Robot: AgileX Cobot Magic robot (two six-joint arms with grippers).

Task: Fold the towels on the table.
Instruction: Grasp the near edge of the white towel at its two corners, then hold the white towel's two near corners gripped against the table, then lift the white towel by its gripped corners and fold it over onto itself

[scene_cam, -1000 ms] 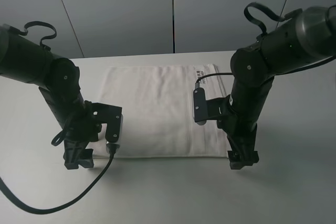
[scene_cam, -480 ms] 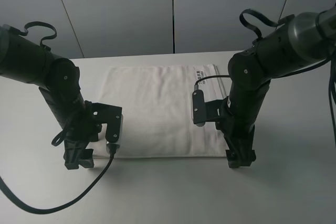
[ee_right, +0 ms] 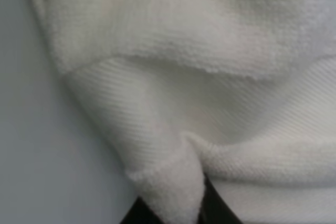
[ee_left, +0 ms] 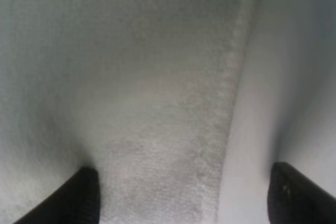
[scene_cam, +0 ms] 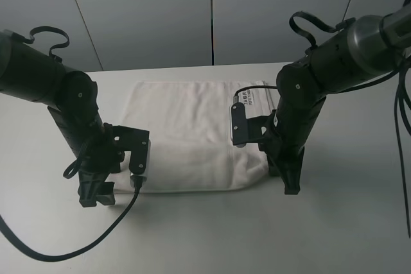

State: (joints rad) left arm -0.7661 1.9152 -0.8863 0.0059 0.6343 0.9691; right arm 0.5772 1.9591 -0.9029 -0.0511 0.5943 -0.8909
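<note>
Pinching the near right corner of the towel [scene_cam: 186, 136] in the clamped right gripper [scene_cam: 291, 186], newly drawn inward across the table [scene_cam: 205, 239] and bunching that edge, with the left gripper [scene_cam: 96, 198] spread wide astride the near left edge, holding nothing: fold likely starting one-sided.

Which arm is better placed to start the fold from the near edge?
Right, probably. The right gripper is shut on the towel at its near corner, cloth bunched at its fingers; the left gripper is open, straddling the towel's edge without a grip.
</note>
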